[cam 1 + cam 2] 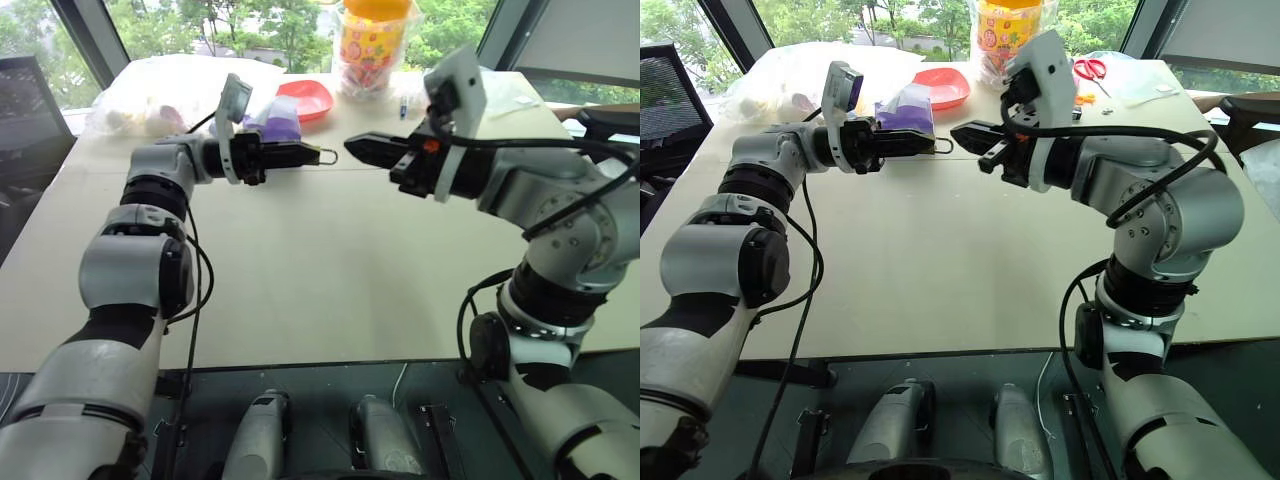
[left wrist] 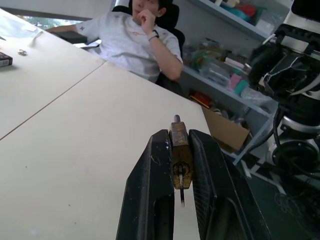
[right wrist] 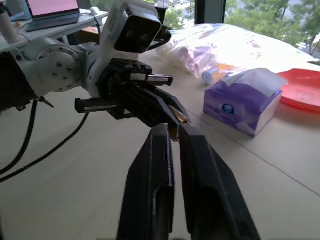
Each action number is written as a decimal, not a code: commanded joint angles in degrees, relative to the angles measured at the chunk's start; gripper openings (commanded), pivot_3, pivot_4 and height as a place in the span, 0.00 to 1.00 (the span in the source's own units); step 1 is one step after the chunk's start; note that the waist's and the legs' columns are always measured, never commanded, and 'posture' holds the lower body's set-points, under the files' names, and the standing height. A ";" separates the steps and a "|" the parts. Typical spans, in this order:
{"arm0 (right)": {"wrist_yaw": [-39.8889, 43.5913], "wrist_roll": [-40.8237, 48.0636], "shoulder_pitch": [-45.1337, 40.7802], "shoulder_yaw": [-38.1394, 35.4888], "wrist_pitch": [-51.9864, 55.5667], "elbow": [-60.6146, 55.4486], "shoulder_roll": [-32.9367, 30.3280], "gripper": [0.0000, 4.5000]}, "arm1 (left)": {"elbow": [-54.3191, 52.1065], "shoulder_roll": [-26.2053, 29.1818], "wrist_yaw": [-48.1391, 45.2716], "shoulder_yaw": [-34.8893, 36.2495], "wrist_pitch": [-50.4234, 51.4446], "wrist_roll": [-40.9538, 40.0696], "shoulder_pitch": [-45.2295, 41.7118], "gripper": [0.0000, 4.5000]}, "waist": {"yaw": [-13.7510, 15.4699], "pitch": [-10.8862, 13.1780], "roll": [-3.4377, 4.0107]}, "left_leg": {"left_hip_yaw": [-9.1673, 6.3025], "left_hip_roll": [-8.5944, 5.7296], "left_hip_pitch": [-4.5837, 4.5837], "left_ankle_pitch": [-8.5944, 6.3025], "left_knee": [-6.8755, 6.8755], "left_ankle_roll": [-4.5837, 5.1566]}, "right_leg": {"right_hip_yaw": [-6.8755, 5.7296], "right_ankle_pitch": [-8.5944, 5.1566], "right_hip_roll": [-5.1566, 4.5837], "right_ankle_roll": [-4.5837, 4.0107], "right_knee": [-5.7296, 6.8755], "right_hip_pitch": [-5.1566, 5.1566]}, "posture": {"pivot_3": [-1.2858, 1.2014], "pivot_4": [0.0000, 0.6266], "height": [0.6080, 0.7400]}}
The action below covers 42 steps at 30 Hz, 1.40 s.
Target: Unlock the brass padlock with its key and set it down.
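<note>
Left fingers (image 2: 165, 165) clamp padlock (image 2: 180, 150) above table (image 1: 300, 270), shackle toward right fingers (image 1: 372, 148), clenched empty; key already in keyhole.

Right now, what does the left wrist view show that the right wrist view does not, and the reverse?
Left wrist view: a seated person and shelves beyond the table. Right wrist view: a purple tissue box and a red plate. Both: the brass padlock clamped in the jaws of the left gripper, above the same pale table.
</note>
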 commanded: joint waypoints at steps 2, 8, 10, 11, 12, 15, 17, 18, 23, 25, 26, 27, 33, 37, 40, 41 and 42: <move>-3.30 2.48 -1.17 -1.32 0.03 -1.15 -0.39 0.07 | -4.10 0.66 -0.75 -1.60 1.17 -3.15 -1.66 0.00 | 0.13 0.00 0.00 | 0.00 -0.03 -0.02 0.00 0.01 0.01 | 0.00 0.00 -0.02 0.00 -0.01 0.00 | 0.52 0.24 1.00; -5.90 3.34 -0.61 0.84 -3.95 3.37 -0.63 0.07 | -9.43 1.56 -0.75 -5.70 3.80 -8.51 -0.23 0.00 | -0.10 0.00 0.00 | 0.00 -0.03 -0.01 -0.01 -0.01 0.02 | 0.01 0.00 -0.02 0.00 -0.01 0.00 | 0.52 0.24 1.00; -6.37 3.78 -0.56 1.49 -5.08 4.58 -1.00 0.07 | -10.68 2.04 -0.75 -6.98 4.38 -9.98 0.21 0.00 | -0.27 0.00 0.00 | 0.00 -0.03 0.00 0.00 -0.02 0.02 | 0.01 0.00 -0.01 0.00 -0.01 -0.01 | 0.52 0.24 1.00; -6.54 3.92 -0.49 1.88 -5.73 5.21 -1.27 0.07 | -11.21 2.29 -0.75 -7.58 4.67 -10.71 0.40 0.00 | -0.29 0.00 0.00 | 0.01 -0.03 0.00 0.00 -0.03 0.02 | 0.02 0.00 0.00 0.00 -0.01 -0.02 | 0.52 0.24 1.00; -6.71 4.12 -0.43 2.16 -6.25 5.68 -1.52 0.07 | -11.58 2.50 -0.75 -8.06 4.87 -11.31 0.53 0.00 | -0.29 0.00 0.00 | 0.01 -0.03 0.00 0.00 -0.03 0.02 | 0.02 0.00 0.00 0.00 -0.01 -0.02 | 0.52 0.24 1.00; -7.46 4.32 -0.49 2.89 -8.06 7.53 -2.13 0.07 | -13.44 3.39 -0.75 -10.10 5.47 -13.44 1.34 0.00 | -0.25 0.00 0.00 | 0.01 -0.02 0.00 0.00 -0.02 0.02 | 0.02 0.00 0.01 0.00 -0.01 -0.02 | 0.52 0.24 1.00; -7.79 4.56 -0.58 3.38 -9.15 8.66 -2.50 0.07 | -14.35 3.79 -0.75 -11.11 5.74 -14.53 1.74 0.00 | -0.22 0.00 0.00 | 0.01 -0.02 -0.01 0.00 -0.02 0.02 | 0.02 0.00 0.01 0.00 -0.01 -0.02 | 0.52 0.24 1.00; -7.91 4.71 -0.50 3.74 -9.52 9.08 -2.68 0.07 | -14.61 3.91 -0.75 -11.45 5.84 -14.98 1.79 0.00 | -0.15 0.00 0.00 | 0.01 -0.02 -0.01 0.00 -0.02 0.02 | 0.02 0.00 0.00 0.00 -0.01 -0.02 | 0.52 0.24 1.00; -6.84 7.48 0.96 5.01 -8.45 9.52 -2.81 0.07 | -16.94 4.61 -0.75 -12.79 6.64 -17.68 1.51 0.00 | -0.07 0.00 0.00 | 0.01 -0.02 -0.02 0.00 -0.01 0.03 | 0.02 0.00 0.00 0.00 -0.03 -0.01 | 0.52 0.24 1.00; -6.44 9.27 1.32 4.74 -7.36 9.54 -2.63 0.07 | -18.42 5.07 -0.75 -13.80 7.13 -19.00 1.56 0.00 | -0.11 0.00 0.00 | 0.01 -0.02 -0.03 -0.01 -0.01 0.03 | 0.02 0.00 0.00 0.00 -0.03 -0.01 | 0.52 0.24 1.00; -6.12 10.11 1.54 4.69 -6.96 9.46 -2.77 0.07 | -18.85 5.21 -0.75 -14.12 7.33 -19.44 1.48 0.00 | -0.14 0.00 0.00 | 0.01 -0.02 -0.03 -0.01 -0.01 0.03 | 0.02 0.00 0.00 0.00 -0.03 -0.01 | 0.52 0.24 1.00; -5.95 10.85 1.70 4.58 -6.62 9.38 -2.87 0.07 | -19.11 5.33 -0.75 -14.32 7.50 -19.81 1.37 0.00 | -0.15 0.00 0.00 | 0.01 0.00 -0.03 -0.01 -0.02 0.03 | 0.02 0.00 0.00 0.00 -0.03 -0.01 | 0.52 0.24 1.00; -7.21 14.97 3.02 1.80 -3.71 7.65 -2.87 0.07 | -13.69 4.84 -0.75 -12.06 5.99 -17.98 -1.16 0.00 | -0.11 0.00 0.00 | 0.01 0.00 -0.02 -0.01 -0.01 0.04 | 0.02 0.00 0.00 0.00 -0.03 -0.01 | 0.52 0.24 1.00; -8.35 14.67 9.16 3.59 -3.53 3.81 -6.22 0.07 | -8.38 3.90 0.84 -9.71 4.25 -15.18 -2.87 0.00 | 0.22 0.00 0.00 | 0.01 -0.01 -0.05 -0.03 -0.01 0.07 | 0.01 -0.01 0.00 0.00 -0.08 0.00 | 0.52 0.24 1.00; -9.72 14.17 15.80 5.78 -3.54 -0.89 -9.32 0.07 | -5.17 2.35 2.46 -8.24 2.72 -13.01 -2.52 0.00 | 0.16 0.00 -0.01 | 0.03 -0.05 -0.08 -0.06 0.01 0.13 | 0.01 -0.01 -0.04 0.01 -0.16 0.02 | 0.52 0.24 1.00; -10.23 14.35 17.98 6.06 -3.47 -2.95 -9.91 0.07 | -4.30 1.55 3.34 -7.67 2.21 -12.44 -2.19 0.00 | 0.17 0.00 -0.01 | 0.03 -0.04 -0.07 -0.07 0.03 0.14 | 0.01 -0.01 -0.04 0.01 -0.17 0.03 | 0.52 0.24 1.00; -10.70 14.68 19.63 6.10 -3.30 -4.70 -10.19 0.19 | -3.62 0.83 3.97 -7.14 1.92 -12.02 -1.93 0.00 | 0.16 0.00 -0.01 | 0.02 -0.05 -0.11 -0.07 0.01 0.14 | 0.01 -0.01 -0.04 0.01 -0.17 0.00 | 0.52 0.24 1.00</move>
